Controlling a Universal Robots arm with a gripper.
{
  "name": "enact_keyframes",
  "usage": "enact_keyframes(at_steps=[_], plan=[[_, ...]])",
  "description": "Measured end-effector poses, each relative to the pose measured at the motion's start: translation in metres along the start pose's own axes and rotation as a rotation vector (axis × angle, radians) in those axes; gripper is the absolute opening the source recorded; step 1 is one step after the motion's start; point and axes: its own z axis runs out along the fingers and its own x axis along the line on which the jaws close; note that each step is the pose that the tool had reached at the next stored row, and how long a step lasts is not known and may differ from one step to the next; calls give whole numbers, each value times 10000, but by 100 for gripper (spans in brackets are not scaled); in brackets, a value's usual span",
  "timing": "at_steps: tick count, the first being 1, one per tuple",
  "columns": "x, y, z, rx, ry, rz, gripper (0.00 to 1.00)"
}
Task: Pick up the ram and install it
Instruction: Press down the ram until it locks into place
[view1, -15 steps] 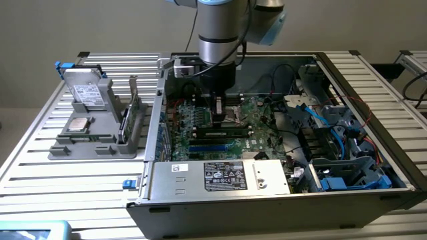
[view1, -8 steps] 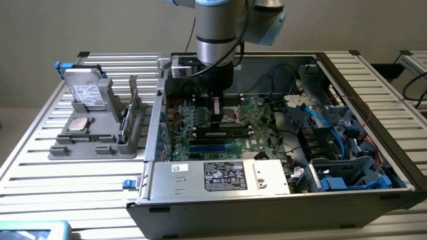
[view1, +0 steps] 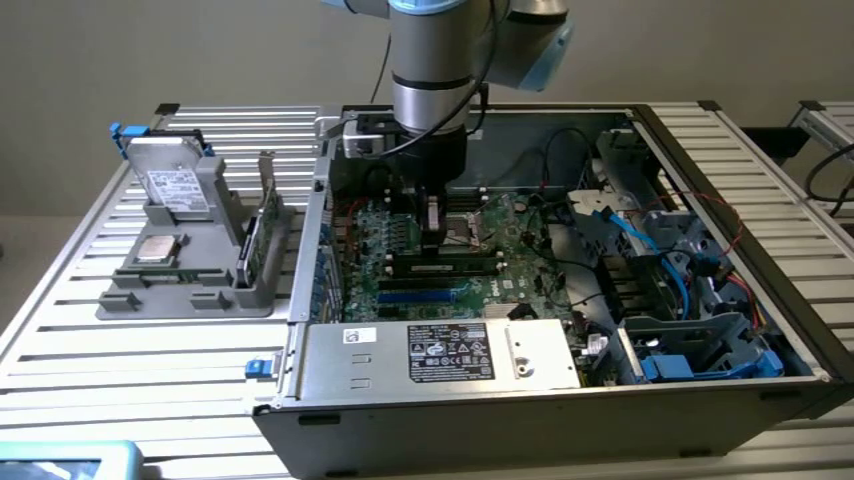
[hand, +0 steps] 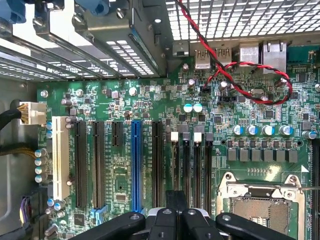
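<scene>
- We see the arm (view1: 430, 60) reaching down into the open PC case (view1: 561, 400), which lies on a slatted metal surface (view1: 120, 370).
- The jaws (view1: 433, 222) hang just above the motherboard (view1: 400, 255), near the middle of the case and beside the empty CPU socket (hand: 260, 202).
- In the wrist view the jaws (hand: 172, 212) are closed, with the black fingertips (hand: 164, 220) pressed together. We cannot make out anything gripped between them.
- A thin dark stick, which we take for the ram (view1: 438, 268), lies seated in a slot on the motherboard, just nearer to us than the jaws in the exterior view. Whether it is fully latched we cannot tell.
- In the wrist view, the narrow memory slots (hand: 190, 160) run directly ahead of the fingertips; a blue slot (hand: 135, 165) and a white slot (hand: 60, 157) stand further along the board.
- A red-and-black twisted cable (hand: 240, 65) loops over the motherboard near the rear ports.
- A gray holder (view1: 200, 270) sits on the surface at the exterior view's left, close beside the case. It carries a silver drive (view1: 174, 185), a square CPU (view1: 158, 250) and a green card (view1: 271, 225) standing on edge.
- A labelled power supply (view1: 441, 350) occupies the near side of the case.
</scene>
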Motion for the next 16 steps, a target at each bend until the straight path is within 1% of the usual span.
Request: enact_keyframes(at_steps=[12, 15, 16], plan=[[-6, 2, 48, -3, 7, 0, 11], [-6, -5, 22, 16, -21, 0, 11], [-1, -16, -8, 5, -9, 0, 11]])
